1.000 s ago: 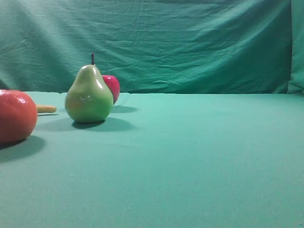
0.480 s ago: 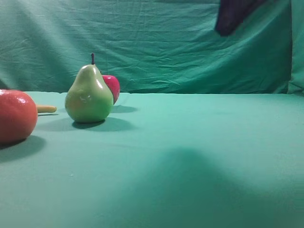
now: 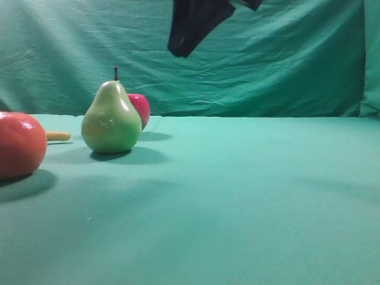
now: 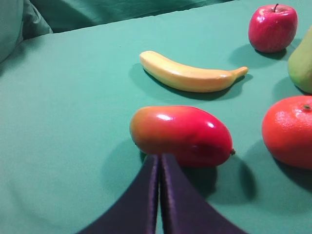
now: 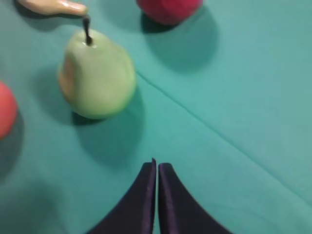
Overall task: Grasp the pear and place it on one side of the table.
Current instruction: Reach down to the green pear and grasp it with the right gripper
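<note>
Pear (image 3: 111, 119) stands upright on the tabletop (image 3: 249, 190), left of centre in the exterior high view, stem up, untouched by either arm. Right gripper (image 5: 157, 168) hangs high above the cloth, to the right of the fruit and well apart from it; in its wrist view the two fingers lie together with only a thin slit between them, holding nothing. Left gripper (image 4: 160, 163) likewise shows fingers pressed together and empty, low over the cloth just in front of a red mango (image 4: 181, 135).

Step in hand, as judged: the approach; no grasp is made yet. The next move calls for the right gripper to spread wide, come across over the pear and descend around its body, clear of the stem.

Surroundings: a red apple (image 3: 140, 109) sits just behind the pear, partly hidden by it; a banana (image 4: 190, 75) lies near its left; a large red fruit (image 3: 21, 144) sits nearer the camera at the left edge. The apple crowds the far side, so jaw clearance there looks tight.
</note>
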